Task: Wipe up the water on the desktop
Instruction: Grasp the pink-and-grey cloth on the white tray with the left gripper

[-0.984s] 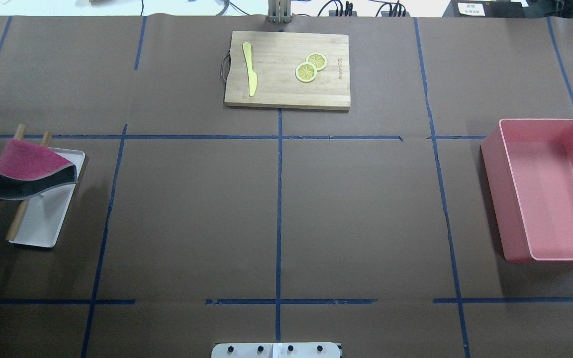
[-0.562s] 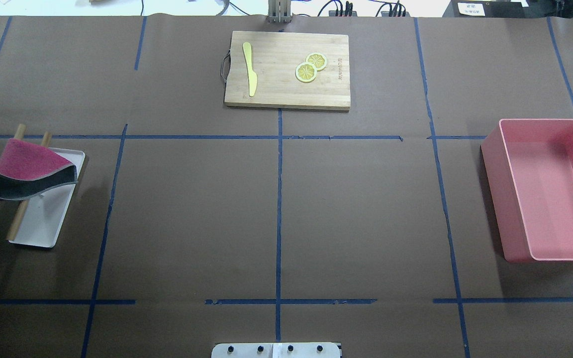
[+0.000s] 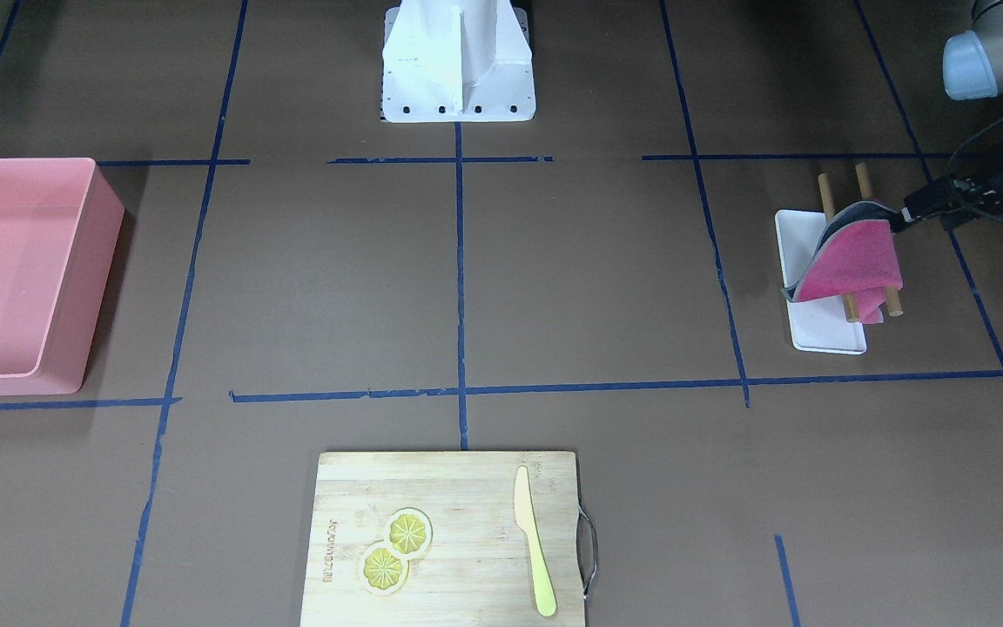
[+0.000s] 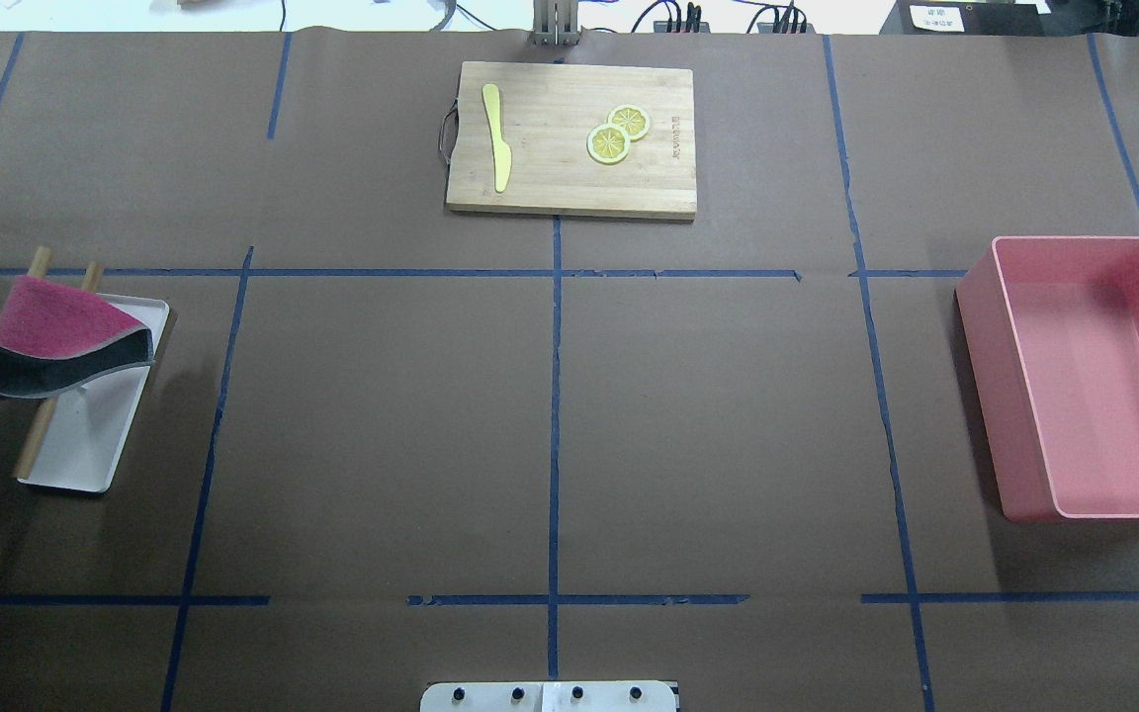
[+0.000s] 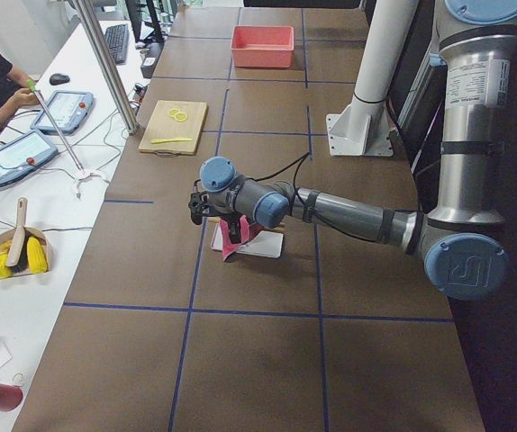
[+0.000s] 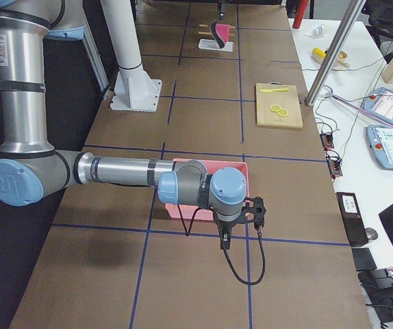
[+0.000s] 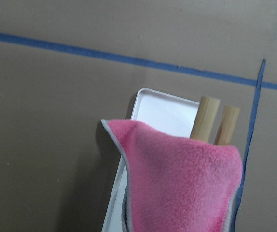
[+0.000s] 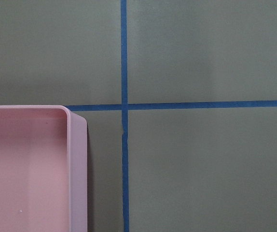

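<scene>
Desktop (image 4: 382, 425) wiping had not begun: pink cloth (image 4: 55, 318) hung on dowels (image 4: 32, 443), left gripper (image 3: 909, 214) beside it, fully open.

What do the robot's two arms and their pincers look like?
Both the left arm and the right arm are silver-grey tubes with darker grey joints and round light-blue caps bearing an embossed logo. Each upper tube carries a small printed label. The left pincer and right pincer are black, each with a thin black cable at the wrist.
</scene>
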